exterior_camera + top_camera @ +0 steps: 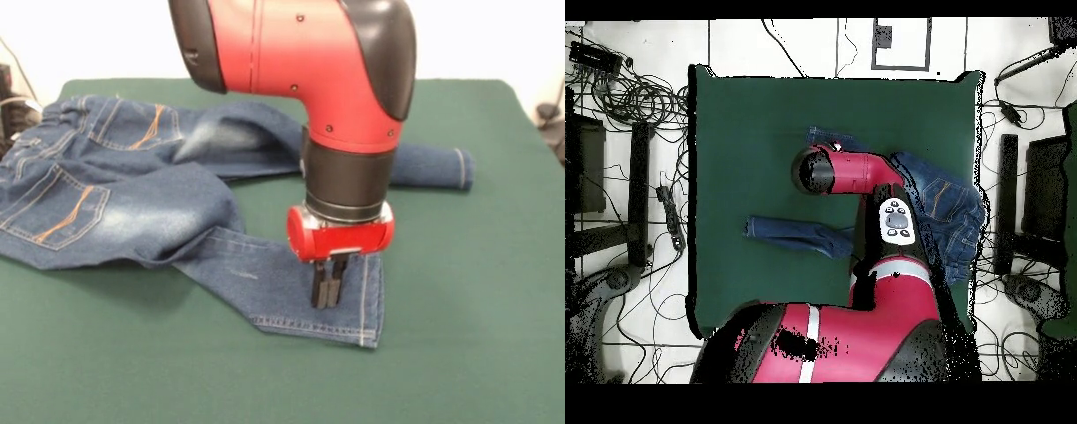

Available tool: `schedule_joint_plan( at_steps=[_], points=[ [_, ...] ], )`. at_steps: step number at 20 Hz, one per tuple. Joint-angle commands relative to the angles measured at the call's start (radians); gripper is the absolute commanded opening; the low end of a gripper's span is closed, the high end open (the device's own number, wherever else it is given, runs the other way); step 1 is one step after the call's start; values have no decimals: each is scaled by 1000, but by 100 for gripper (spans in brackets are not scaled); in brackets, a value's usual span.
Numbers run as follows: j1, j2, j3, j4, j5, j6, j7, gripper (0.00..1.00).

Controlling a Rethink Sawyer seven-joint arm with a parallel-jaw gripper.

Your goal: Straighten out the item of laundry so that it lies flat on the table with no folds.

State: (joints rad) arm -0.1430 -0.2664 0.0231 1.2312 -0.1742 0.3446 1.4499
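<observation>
Pinching near leg hem, claw [327, 291] fingers drawn together on jeans [132, 199]. Jeans bunched toward desk [459, 353] edge by waistband, legs splayed. Best plan: keep grip low, drag hem outward slowly, stop once leg lies taut.

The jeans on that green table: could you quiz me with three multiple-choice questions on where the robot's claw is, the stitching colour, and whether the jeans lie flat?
1. Where is the gripper?
A. On a leg of the jeans, near its hem
B. On a back pocket
C. On bare table

2. What colour is the stitching across the jeans' pockets?
A. White
B. Orange
C. Green

3. How do the jeans lie?
A. Flat, no folds
B. Rolled into a ball
C. Bunched at the top, legs spread apart

Answers:
1. A: the front view shows the closed fingers pressed onto the near leg, just above the hem.
2. B: orange seams run across the pockets.
3. C: the waist end is rumpled and the legs point different ways.
</observation>
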Motion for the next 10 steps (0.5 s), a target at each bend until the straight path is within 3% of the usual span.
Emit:
schedule_joint_plan(
  at_steps=[1,10],
  points=[
    [7,70,90,-7,-61,79,-38,0],
    [121,124,-20,90,-23,-25,194,0]
  ],
)
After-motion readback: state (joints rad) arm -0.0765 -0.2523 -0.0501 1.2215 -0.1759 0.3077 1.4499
